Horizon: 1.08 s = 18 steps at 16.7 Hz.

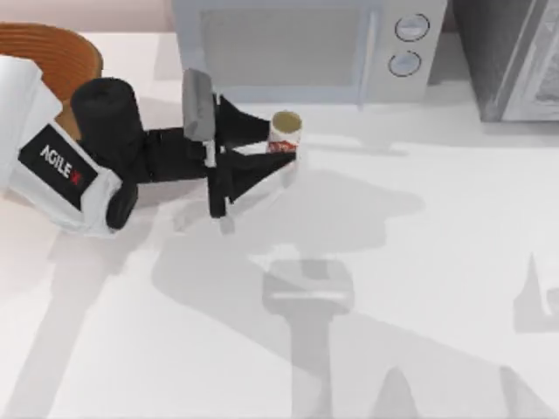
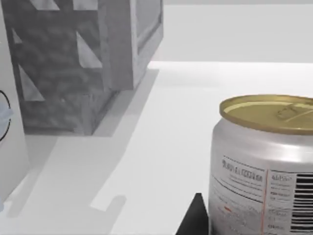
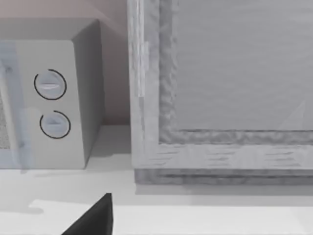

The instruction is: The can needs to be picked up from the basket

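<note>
1. Top view: the left claw (image 1: 281, 148) reaches across the white tabletop (image 1: 419, 288) with its two black fingers either side of the can (image 1: 285, 133), closed in on its label. The can is upright, out of the basket (image 1: 54, 54), which sits well apart at the far left corner behind the arm; I cannot tell whether the can rests on the tabletop or hangs just above it. A grey microwave (image 1: 306, 44) stands beyond the can.

2. Left wrist view: the can (image 2: 266, 166) is close up, a smooth silvery cylinder with a gold pull-tab lid and a printed white label. One black fingertip (image 2: 195, 218) touches its side. I judge it light, rigid but thin-walled and slick, so the best hold is mid-body across the round side, with moderate squeeze.

3. Right wrist view: the right arm is parked, facing the microwave's two round dials (image 3: 51, 105) and a rough grey cabinet (image 3: 220, 98). A black finger (image 3: 95, 218) juts into view; how far that claw is open I cannot tell.
</note>
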Motion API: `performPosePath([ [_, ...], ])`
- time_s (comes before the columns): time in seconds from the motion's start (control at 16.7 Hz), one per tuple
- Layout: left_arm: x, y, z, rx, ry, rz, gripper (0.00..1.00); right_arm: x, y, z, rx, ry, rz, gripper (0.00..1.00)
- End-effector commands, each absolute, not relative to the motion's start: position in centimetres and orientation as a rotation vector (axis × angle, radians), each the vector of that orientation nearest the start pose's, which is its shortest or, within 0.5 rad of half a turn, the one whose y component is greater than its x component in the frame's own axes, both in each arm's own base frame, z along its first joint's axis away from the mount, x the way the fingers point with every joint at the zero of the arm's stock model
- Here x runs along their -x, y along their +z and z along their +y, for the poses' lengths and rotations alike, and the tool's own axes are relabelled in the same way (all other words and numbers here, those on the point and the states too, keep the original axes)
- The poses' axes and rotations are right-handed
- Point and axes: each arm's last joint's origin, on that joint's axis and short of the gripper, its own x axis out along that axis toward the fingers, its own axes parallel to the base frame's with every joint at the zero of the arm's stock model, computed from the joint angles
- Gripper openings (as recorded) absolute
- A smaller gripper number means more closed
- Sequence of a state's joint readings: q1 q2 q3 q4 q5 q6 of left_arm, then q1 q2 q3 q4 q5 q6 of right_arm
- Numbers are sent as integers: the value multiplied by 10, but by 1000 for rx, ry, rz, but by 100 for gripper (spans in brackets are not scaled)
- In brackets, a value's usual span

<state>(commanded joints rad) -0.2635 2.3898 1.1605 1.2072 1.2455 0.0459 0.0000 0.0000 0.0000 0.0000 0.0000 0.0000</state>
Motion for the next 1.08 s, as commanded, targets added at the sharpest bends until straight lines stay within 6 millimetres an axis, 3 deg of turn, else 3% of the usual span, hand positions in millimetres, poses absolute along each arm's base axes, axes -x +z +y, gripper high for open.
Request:
performPosePath([
  [0.18,-416,38,-140,-8,-1546,-9,0,-106,160,-1,0,0,0,100],
  [0.36,-416,21,-140,-1,-1584,-2,0,-106,160,-1,0,0,0,100],
  [0.78,-415,18,-140,0,-1591,0,0,-106,160,-1,0,0,0,100],
  [1.08,-415,18,-140,0,-1591,0,38,-106,160,-1,0,0,0,100],
])
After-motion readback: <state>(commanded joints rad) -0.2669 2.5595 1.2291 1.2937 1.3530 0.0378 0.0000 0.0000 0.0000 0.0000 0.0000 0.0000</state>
